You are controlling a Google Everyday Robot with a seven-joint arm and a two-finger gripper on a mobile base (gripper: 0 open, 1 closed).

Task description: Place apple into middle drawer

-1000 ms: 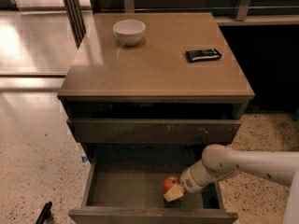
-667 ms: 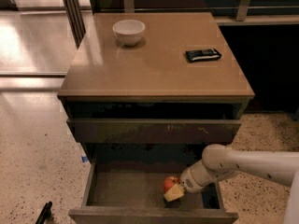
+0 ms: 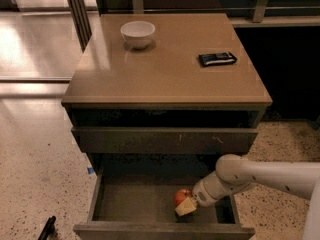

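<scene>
The apple (image 3: 182, 195), small and red-orange, sits low inside the open middle drawer (image 3: 98, 198), toward the right of its bare floor. My gripper (image 3: 186, 205) reaches into the drawer from the right at the end of a white arm (image 3: 270, 175), and it is right against the apple's front right side. Whether the apple rests on the floor or hangs just above it does not show.
Above the open drawer is a shut drawer (image 3: 165, 140) with small pale scratches on its front. A white bowl (image 3: 137, 33) and a black packet (image 3: 217, 58) lie on the cabinet top. A dark object (image 3: 47, 228) lies on the speckled floor at the lower left.
</scene>
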